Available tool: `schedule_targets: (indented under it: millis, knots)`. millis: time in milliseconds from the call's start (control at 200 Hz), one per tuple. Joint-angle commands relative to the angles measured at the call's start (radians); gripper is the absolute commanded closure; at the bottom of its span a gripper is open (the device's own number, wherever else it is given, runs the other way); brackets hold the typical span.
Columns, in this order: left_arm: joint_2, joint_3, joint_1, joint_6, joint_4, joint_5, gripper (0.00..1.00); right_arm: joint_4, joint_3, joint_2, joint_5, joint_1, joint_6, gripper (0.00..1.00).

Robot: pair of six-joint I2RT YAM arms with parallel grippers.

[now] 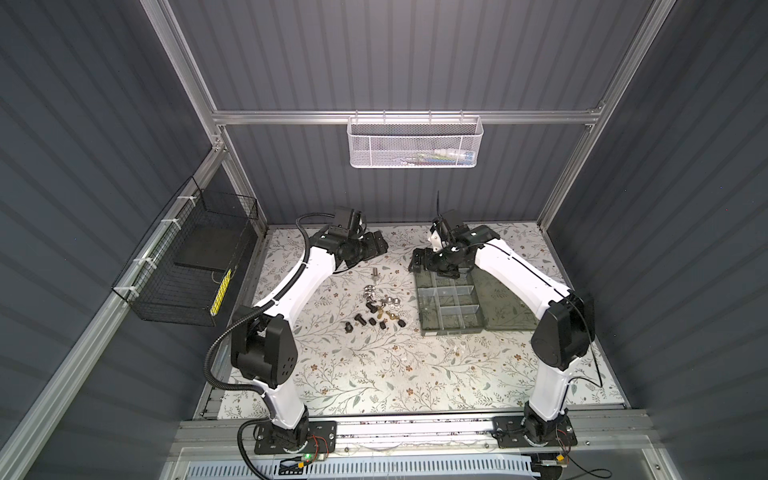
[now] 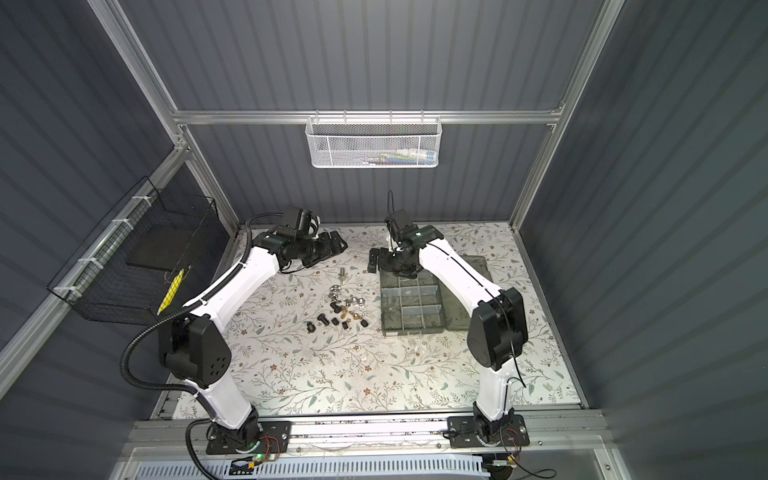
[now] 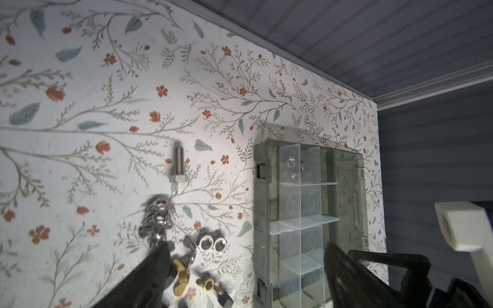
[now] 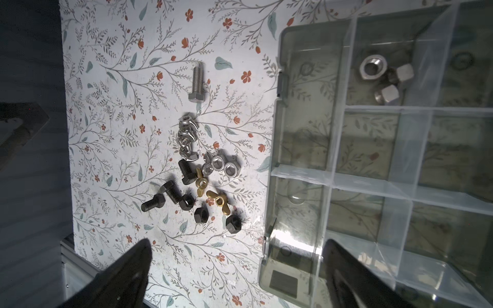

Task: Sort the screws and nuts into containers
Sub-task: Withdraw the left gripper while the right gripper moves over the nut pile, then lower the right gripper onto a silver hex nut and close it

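Black left gripper [image 1: 379,246] gapes wide, empty, at the back. Silver, black and brass screws and nuts [image 1: 376,307] lie clustered left of the smoky translucent plastic organiser box [image 1: 453,331], one compartment holding three silver hex nuts [image 4: 384,77]. Over its far corner the right gripper [image 1: 417,262] hovers, spread wide, empty.

Overhead light brightens the mat [image 1: 374,374]; walls [image 1: 83,124] dim, edges bowed.

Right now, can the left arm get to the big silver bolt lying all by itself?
Probably yes. The open left tool is close by the silver hex bolt, which lies apart from the pile, and nothing stands between them.
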Motion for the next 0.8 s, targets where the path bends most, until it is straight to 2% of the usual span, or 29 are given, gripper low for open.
schedule_targets:
  millis: [0, 230, 410, 565, 675, 700, 796]
  knots:
    - [-0.061, -0.068, 0.025, -0.011, -0.025, -0.022, 0.0, -0.068, 0.042, 0.033, 0.031, 0.038, -0.048, 0.01]
    - [-0.139, -0.254, 0.114, -0.036, -0.023, 0.077, 0.0, -0.131, 0.113, 0.099, 0.078, 0.113, -0.113, 0.01]
    - [-0.186, -0.356, 0.132, -0.03, -0.047, 0.082, 0.0, -0.171, 0.162, 0.182, 0.103, 0.154, -0.144, 0.01]
    - [-0.227, -0.43, 0.147, -0.026, -0.051, 0.126, 0.0, -0.196, 0.242, 0.286, 0.15, 0.187, -0.162, 0.09]
    - [-0.258, -0.505, 0.155, -0.07, -0.007, 0.173, 0.0, -0.221, 0.298, 0.359, 0.166, 0.19, -0.144, 0.14]
    - [-0.264, -0.526, 0.155, -0.082, 0.012, 0.218, 0.0, -0.225, 0.313, 0.373, 0.165, 0.19, -0.142, 0.14]
    - [-0.277, -0.577, 0.157, -0.108, 0.059, 0.272, 0.0, -0.24, 0.37, 0.429, 0.168, 0.191, -0.141, 0.18]
